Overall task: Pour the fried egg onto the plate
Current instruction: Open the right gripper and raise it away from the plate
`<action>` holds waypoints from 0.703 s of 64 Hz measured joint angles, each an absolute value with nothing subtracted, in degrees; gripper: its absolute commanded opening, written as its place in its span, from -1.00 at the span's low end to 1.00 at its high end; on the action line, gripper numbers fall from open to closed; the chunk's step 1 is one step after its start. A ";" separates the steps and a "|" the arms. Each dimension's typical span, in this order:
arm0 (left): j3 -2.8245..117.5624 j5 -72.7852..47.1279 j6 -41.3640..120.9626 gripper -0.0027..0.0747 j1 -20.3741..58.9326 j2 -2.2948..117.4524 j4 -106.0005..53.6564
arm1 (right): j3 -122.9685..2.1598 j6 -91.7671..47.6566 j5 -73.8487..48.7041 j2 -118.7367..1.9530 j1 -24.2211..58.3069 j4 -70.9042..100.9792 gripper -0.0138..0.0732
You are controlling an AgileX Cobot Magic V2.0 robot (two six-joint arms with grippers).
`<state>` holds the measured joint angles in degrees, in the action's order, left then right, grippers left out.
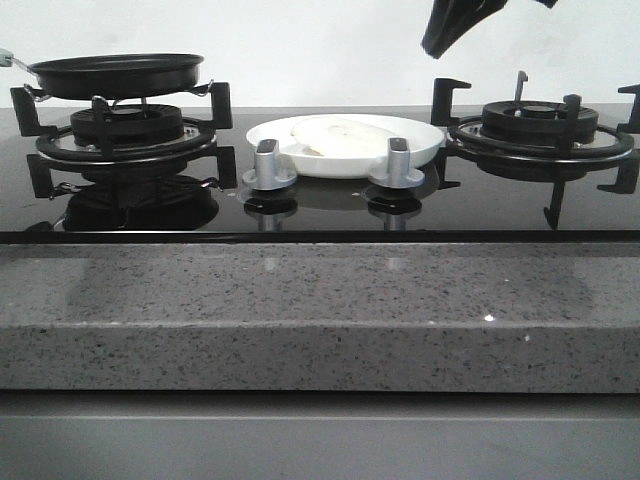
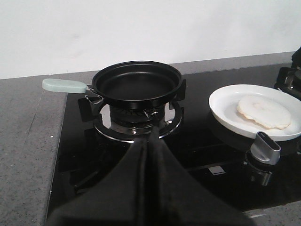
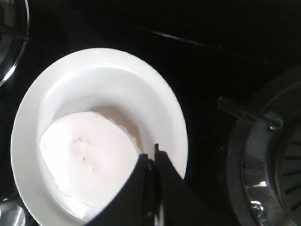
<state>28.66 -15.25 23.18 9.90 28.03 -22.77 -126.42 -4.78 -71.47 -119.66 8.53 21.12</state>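
Note:
The fried egg [image 1: 338, 135] lies flat in the white plate [image 1: 420, 152] at the middle of the hob. It also shows in the left wrist view [image 2: 263, 112] and in the right wrist view [image 3: 87, 157], on the plate [image 2: 225, 108] [image 3: 94, 70]. The black frying pan [image 1: 118, 73] [image 2: 136, 84] sits empty on the left burner, with a pale green handle [image 2: 63, 85]. My left gripper [image 2: 149, 141] is shut and empty, in front of the pan. My right gripper [image 1: 436, 45] [image 3: 154, 155] is shut and empty, high above the plate's right edge.
The right burner grate [image 1: 540, 130] [image 3: 268, 160] stands right of the plate. Two silver knobs [image 1: 268, 165] [image 1: 397, 163] stand in front of the plate. A grey speckled counter edge [image 1: 320, 320] runs along the front.

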 measured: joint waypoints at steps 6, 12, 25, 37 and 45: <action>28.66 -15.25 23.18 -0.98 9.90 28.03 -22.77 | -126.51 -4.78 -71.47 -119.45 8.53 19.84 -0.83; 28.66 -15.25 23.18 -0.98 9.90 28.03 -22.77 | -126.51 -4.76 -71.59 -118.41 8.53 16.74 -0.83; 28.66 -15.25 23.18 -0.98 9.90 28.03 -22.77 | -125.23 -4.27 -71.82 -110.99 8.53 6.68 -0.83; 28.66 -15.25 23.18 -0.98 9.90 28.03 -22.77 | -114.04 -3.85 -71.12 -99.14 8.53 3.17 -0.83; 28.66 -15.25 23.18 -0.98 9.90 28.03 -22.77 | -100.81 -3.85 -65.55 -88.99 8.63 3.06 -0.83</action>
<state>28.66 -15.25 23.18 9.90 28.03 -22.77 -100.81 -3.85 -65.55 -88.99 8.63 3.06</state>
